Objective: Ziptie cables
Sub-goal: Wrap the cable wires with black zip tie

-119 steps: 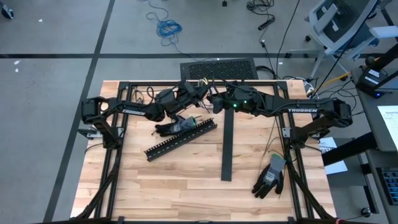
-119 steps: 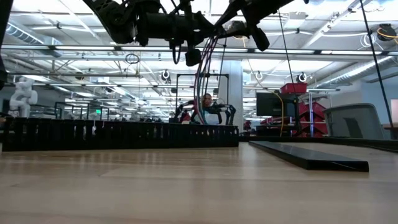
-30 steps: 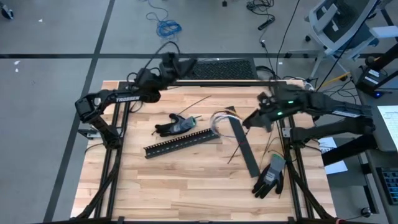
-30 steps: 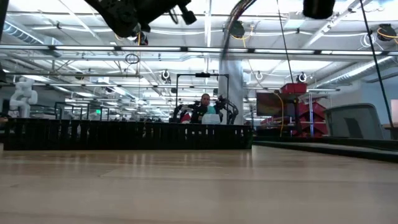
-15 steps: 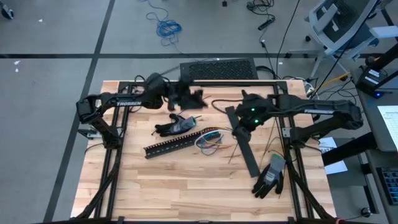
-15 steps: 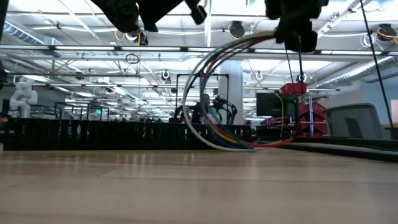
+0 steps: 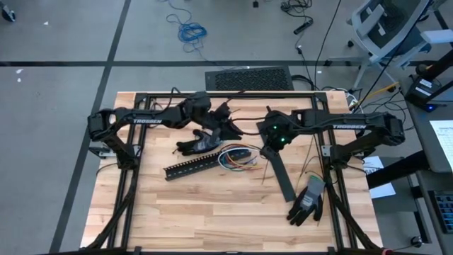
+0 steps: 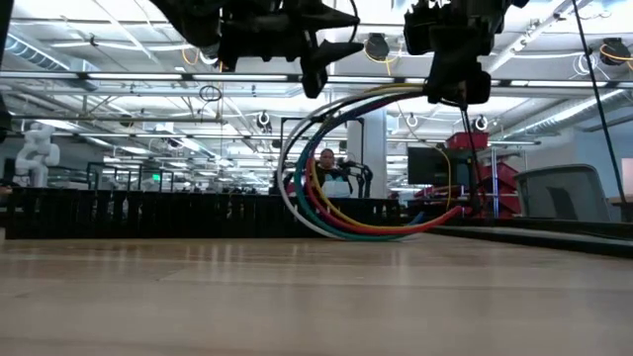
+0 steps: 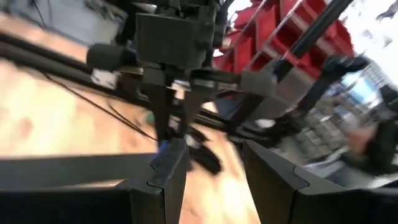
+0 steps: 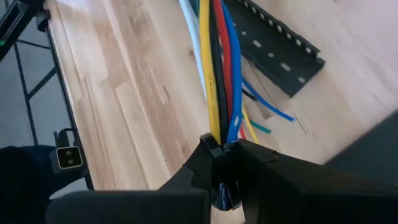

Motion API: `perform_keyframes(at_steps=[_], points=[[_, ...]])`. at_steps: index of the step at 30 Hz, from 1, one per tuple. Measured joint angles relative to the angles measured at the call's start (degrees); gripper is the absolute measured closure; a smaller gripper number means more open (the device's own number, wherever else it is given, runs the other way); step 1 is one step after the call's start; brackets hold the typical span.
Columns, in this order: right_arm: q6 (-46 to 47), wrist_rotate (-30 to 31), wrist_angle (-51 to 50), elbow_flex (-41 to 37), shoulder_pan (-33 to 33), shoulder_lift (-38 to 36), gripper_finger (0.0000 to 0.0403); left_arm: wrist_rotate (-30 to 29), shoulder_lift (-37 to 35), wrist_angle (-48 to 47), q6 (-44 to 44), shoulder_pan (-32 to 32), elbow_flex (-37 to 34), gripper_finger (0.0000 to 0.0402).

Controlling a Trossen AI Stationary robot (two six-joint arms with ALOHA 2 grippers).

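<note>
The cables [image 7: 237, 157] are a bundle of white, yellow, red, green and blue wires. They curl in a big loop [image 8: 336, 213] whose lower curve rests on the wood beside the black slotted duct [image 7: 202, 163]. My right gripper [image 7: 269, 142] [image 10: 222, 149] hangs over the table's middle, shut on the bundle. My left gripper [image 7: 228, 119] [image 9: 214, 171] hovers just left of it and a little farther back. It is open and holds nothing, and it points about level at the right gripper. My right gripper pinches several wires of the bundle together between its two fingers [image 10: 219, 127]. The fingers slant down toward the table. From the fingers the bundle runs away, arcs round in a loop, and its lower curve [image 8: 366, 232] lies on the table.
A flat black strip [image 7: 281, 173] lies right of the cables. One dark glove [image 7: 198, 144] lies by the duct's far side, another [image 7: 308, 202] near the right front. A black frame [image 7: 212, 95] rings the table. A person [image 8: 326, 163] sits far behind.
My right gripper has come down and toward the table's front with the cables. Their loop has dropped from the air onto the wood next to the duct. My left gripper has swung from the far edge down toward the middle and turned toward the right gripper.
</note>
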Motion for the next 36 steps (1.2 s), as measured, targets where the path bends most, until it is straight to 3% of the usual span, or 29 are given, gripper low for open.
perform_keyframes(at_steps=[3, 8, 11, 17, 30, 36], points=[[-0.19, -0.37, 1.35, 0.02, 0.03, 0.28, 0.0386, -2.78, 0.00, -4.77, 7.93, -1.08, 0.92, 0.0243], [-0.19, -0.40, 3.92, 0.02, 0.03, 0.29, 0.0382, -7.55, 0.00, -23.51, 24.86, -2.78, 5.16, 0.0220], [-0.17, -0.55, 5.68, 0.01, 0.03, 0.36, 0.0381, -12.20, 0.31, -27.23, 31.16, -3.92, 6.58, 0.0200], [0.70, -1.91, 9.11, 0.02, 0.08, 0.43, 0.0381, -15.45, 0.35, -27.32, 32.97, -4.36, 6.82, 0.0172], [1.29, -1.90, 11.69, 0.00, 0.66, 2.72, 0.0383, -14.65, 0.39, -30.06, 33.37, -6.56, 6.82, 0.0170], [2.36, -3.22, 17.57, 0.01, 1.06, 4.23, 0.0383, -15.08, 1.00, -32.77, 34.35, -7.40, 6.84, 0.0170]])
